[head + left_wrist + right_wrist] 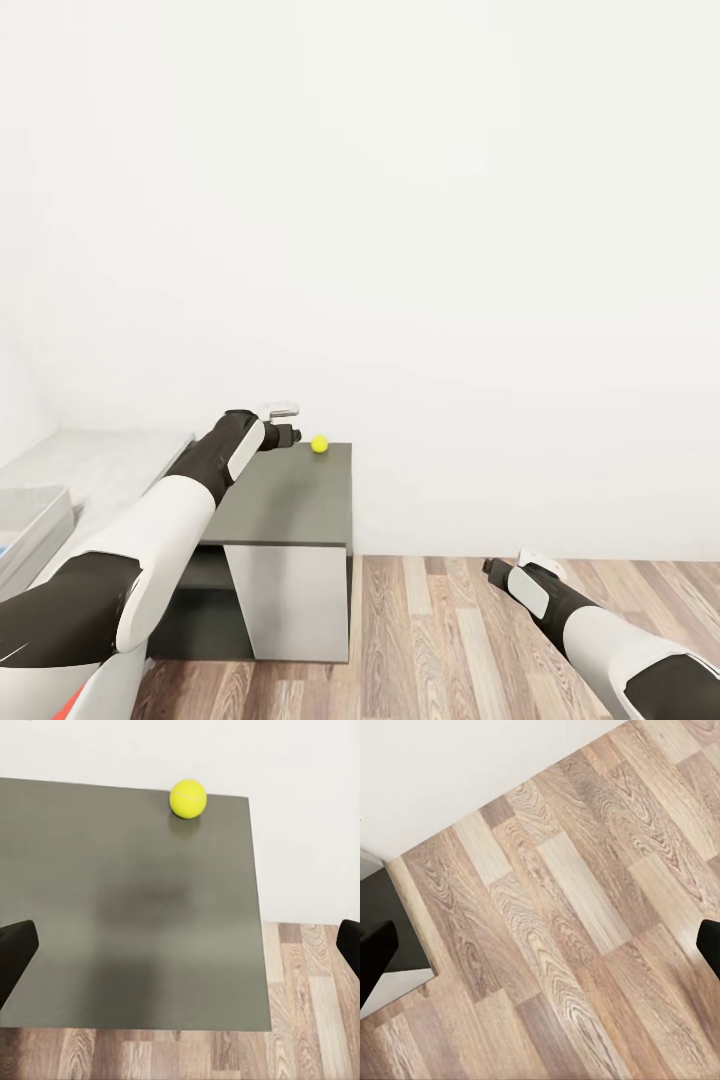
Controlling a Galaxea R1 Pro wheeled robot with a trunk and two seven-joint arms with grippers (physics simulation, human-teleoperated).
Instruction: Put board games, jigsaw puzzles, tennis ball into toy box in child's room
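- Tennis ball [319, 444] sits at the far wall-side corner of the dark grey surface [290, 500], close to its edge.
- Left tool [287, 436] hovers just short of the ball, fingers spread wide, nothing held.
- Right tool [492, 568] hangs over the wood floor [440, 640], well away from the ball, likewise open and empty.
- Step in hand, I judge: reaching for the ball. Next: advance, straddle it, close gently so it does not roll off.
- Toy box [30, 520] lies nearer than the ball, to the left of the left arm.

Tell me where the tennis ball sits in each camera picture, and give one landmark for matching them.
Head view: the tennis ball lies at the far edge of the dark grey table section, just beyond the left gripper.
Left wrist view: the ball rests near the dark top's far corner by the wall.
Right wrist view: no ball here; wood floor.
Shared landmark: the dark table top.
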